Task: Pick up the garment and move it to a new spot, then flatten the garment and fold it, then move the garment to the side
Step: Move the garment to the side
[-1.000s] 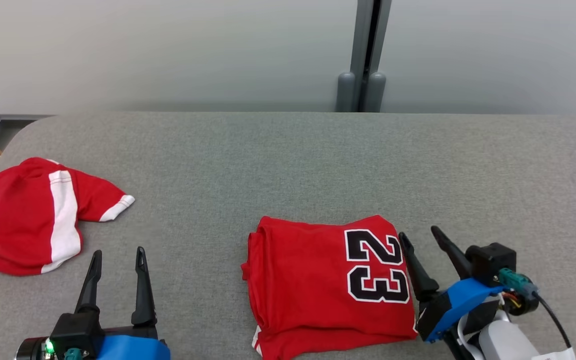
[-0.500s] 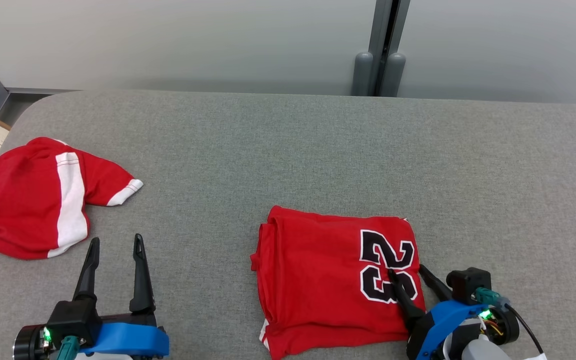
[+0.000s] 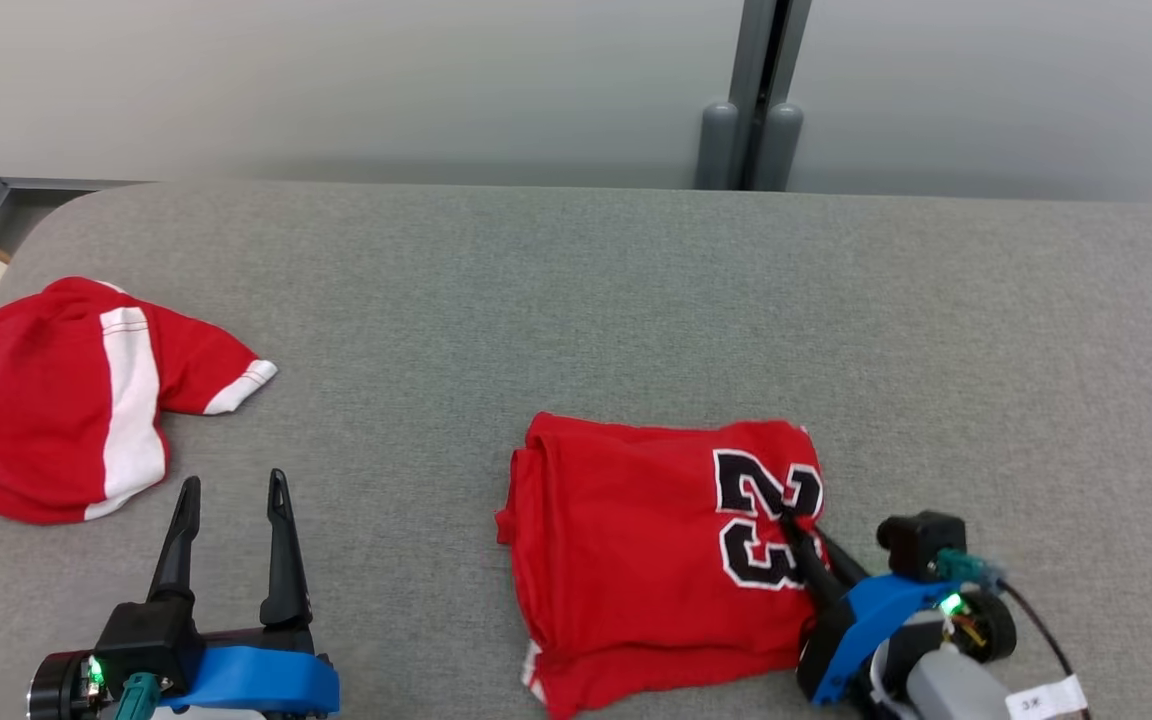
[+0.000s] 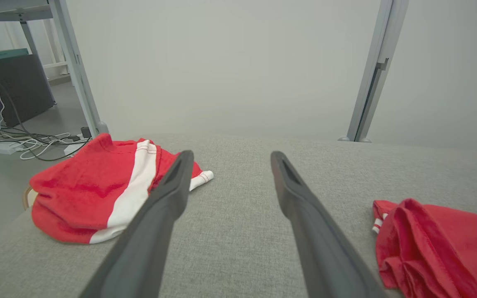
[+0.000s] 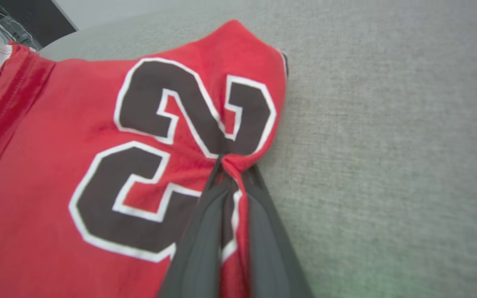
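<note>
The folded red jersey (image 3: 636,560), marked "23" in black, white-edged numerals, lies on the desk (image 3: 576,300) just left of the right end effector (image 3: 794,522), which is closed on a ridge of cloth at the numerals' edge. The right wrist view shows that ridge pinched tight in the grip; the left wrist view shows cables (image 4: 23,140) on the floor beyond the desk. The left end effector (image 3: 234,478) stands wide open and empty, a white-striped red garment (image 3: 36,400) ahead to its left.

One numbered jersey (image 3: 626,560), one striped shirt (image 3: 36,400), two claws (image 3: 234,480) (image 3: 792,522), one grey table (image 3: 576,300)
</note>
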